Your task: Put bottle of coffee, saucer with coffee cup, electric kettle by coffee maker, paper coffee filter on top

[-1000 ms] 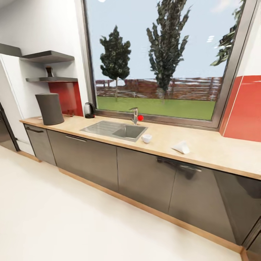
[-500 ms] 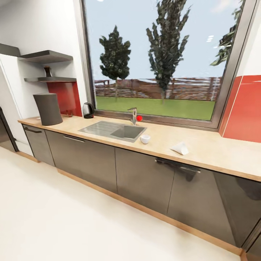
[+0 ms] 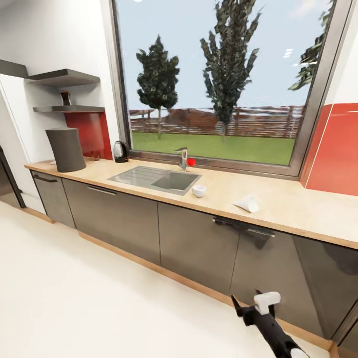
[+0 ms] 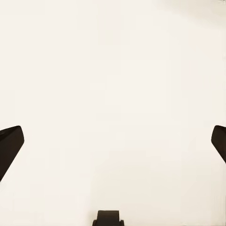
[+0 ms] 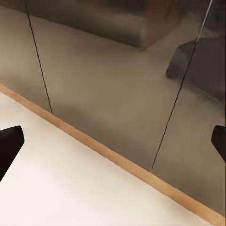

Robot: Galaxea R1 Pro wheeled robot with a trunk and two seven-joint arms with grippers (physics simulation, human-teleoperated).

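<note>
Right gripper (image 3: 248,304) has risen into the lower edge of the head view since half a second ago, when no arm was visible there; its fingers stand wide apart, and its wrist camera looks at the grey cabinet fronts (image 5: 113,84) and the floor plinth. Left gripper (image 4: 113,146) likewise shows widely spread fingertips, holding nothing, over bare pale floor (image 4: 113,70). The head view itself has scarcely shifted over that interval, which suggests that the base has settled and the arm is being readied for a first reach. Nothing of the task appears done yet. On the kitchen countertop (image 3: 298,209), the coffee maker (image 3: 65,149) stands at the far left end with the electric kettle (image 3: 120,151) well apart from it, near the window. The coffee cup (image 3: 199,190) sits just beside the sink (image 3: 156,179), and the paper coffee filter (image 3: 247,203) lies further right, nearest the robot. The bottle of coffee (image 3: 65,97) remains on the kitchen shelf (image 3: 69,109) above the machine. The saucer cannot be made out with certainty. A tap (image 3: 184,159) with a red knob rises behind the sink, between the filter and the machine.
</note>
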